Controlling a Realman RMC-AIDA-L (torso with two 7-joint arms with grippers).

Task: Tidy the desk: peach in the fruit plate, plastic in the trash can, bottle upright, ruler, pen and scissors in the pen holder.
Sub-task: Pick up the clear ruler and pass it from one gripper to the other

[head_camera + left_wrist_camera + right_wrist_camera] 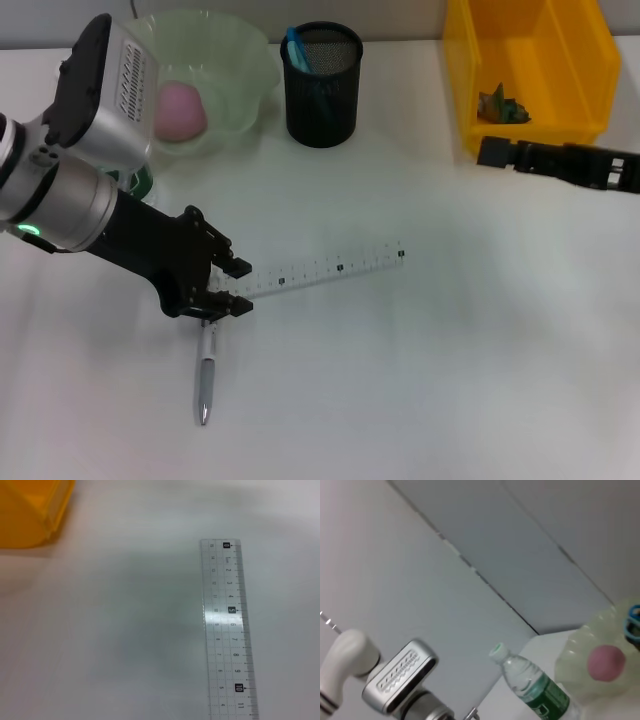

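My left gripper [240, 286] is low over the desk [420, 380], closed on the near end of the clear ruler [325, 268], which lies flat [230, 630]. The silver pen [206, 375] lies just below that gripper. The pink peach [180, 110] sits in the green fruit plate [250, 60]. Blue scissors [297, 50] stand in the black mesh pen holder [322, 100]. The dark green plastic [503, 105] lies in the yellow trash can [530, 40]. The bottle [535, 690] stands upright, mostly hidden behind my left arm in the head view. My right gripper [488, 152] hangs in front of the trash can.
The trash can's corner [30, 510] shows beyond the ruler in the left wrist view. The fruit plate [580, 650] with the peach [606, 662] stands next to the bottle. A wall runs behind the desk.
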